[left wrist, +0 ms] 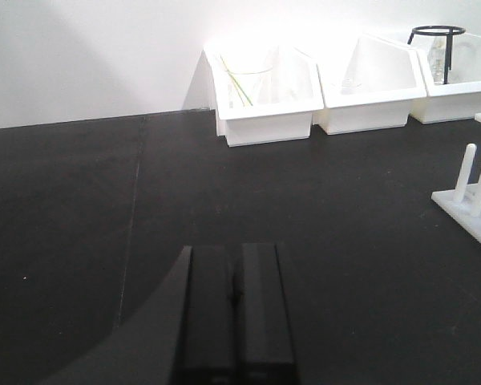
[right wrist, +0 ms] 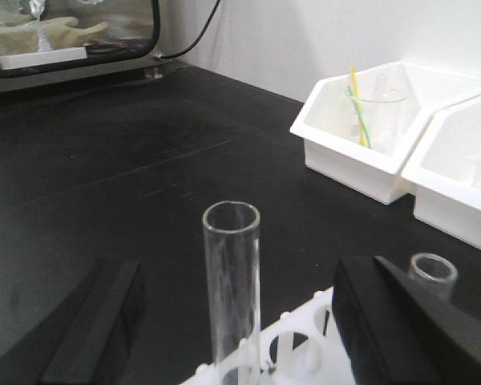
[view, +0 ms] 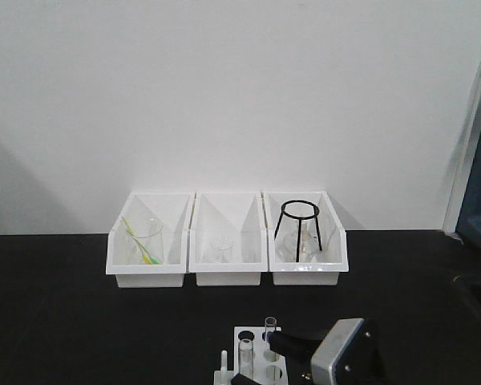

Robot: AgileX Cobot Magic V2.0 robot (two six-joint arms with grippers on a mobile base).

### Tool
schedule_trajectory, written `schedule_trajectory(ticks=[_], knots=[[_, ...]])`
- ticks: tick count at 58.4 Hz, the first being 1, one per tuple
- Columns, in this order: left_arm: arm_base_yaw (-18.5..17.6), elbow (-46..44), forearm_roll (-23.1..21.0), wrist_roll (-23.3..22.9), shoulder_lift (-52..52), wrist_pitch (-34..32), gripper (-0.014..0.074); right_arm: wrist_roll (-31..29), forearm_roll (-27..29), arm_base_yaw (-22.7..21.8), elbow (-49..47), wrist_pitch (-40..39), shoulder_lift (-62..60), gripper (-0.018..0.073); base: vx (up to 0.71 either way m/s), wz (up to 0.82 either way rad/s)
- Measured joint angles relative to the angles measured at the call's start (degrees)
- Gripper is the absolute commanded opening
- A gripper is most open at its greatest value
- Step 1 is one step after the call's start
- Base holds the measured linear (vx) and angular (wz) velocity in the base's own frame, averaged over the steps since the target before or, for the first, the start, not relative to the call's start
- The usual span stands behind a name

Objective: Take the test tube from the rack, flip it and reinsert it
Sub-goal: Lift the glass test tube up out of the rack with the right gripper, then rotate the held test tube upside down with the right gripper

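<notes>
A clear glass test tube (right wrist: pixel 232 289) stands upright, mouth up, in the small white rack (right wrist: pixel 305 353). My right gripper (right wrist: pixel 240 321) is open, with one black finger (right wrist: pixel 104 321) to the tube's left and the other (right wrist: pixel 385 321) to its right, neither touching it. A second tube (right wrist: pixel 433 273) stands in the rack behind the right finger. In the front view the rack (view: pixel 256 370) with both tubes (view: pixel 246 353) (view: pixel 270 330) sits at the bottom centre, with the right gripper (view: pixel 263 362) at it. My left gripper (left wrist: pixel 232 313) is shut and empty above bare black table; the rack's pegs (left wrist: pixel 473 180) show at its far right.
Three white bins stand against the wall: the left (view: pixel 148 273) holds a beaker with yellow and green sticks, the middle (view: pixel 227 273) a small beaker, the right (view: pixel 305 273) a black wire tripod over a flask. A glass-fronted box (right wrist: pixel 72 36) stands far left.
</notes>
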Motion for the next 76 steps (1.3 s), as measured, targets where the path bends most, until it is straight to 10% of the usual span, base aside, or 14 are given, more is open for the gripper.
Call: schedule_trajectory(ticks=[17, 38, 60, 76], knots=[[0.00, 0.00, 0.00, 0.00, 0.00, 0.00, -0.0006, 0.39, -1.75, 0.00, -5.32, -2.01, 6.73, 0.0446, 0.00, 0.00], [0.00, 0.00, 0.00, 0.00, 0.00, 0.00, -0.0006, 0.44, -1.75, 0.00, -5.51, -4.24, 7.73, -0.0012, 0.00, 0.00], [0.00, 0.00, 0.00, 0.00, 0.00, 0.00, -0.0006, 6.84, -1.92, 0.00, -7.08, -2.71, -0.46, -0.0015, 0.00, 0.00], [0.00, 0.00, 0.00, 0.00, 0.00, 0.00, -0.0006, 16.66, -4.48, 0.00, -20.36, 16.88, -16.70, -0.0013, 0.00, 0.00]])
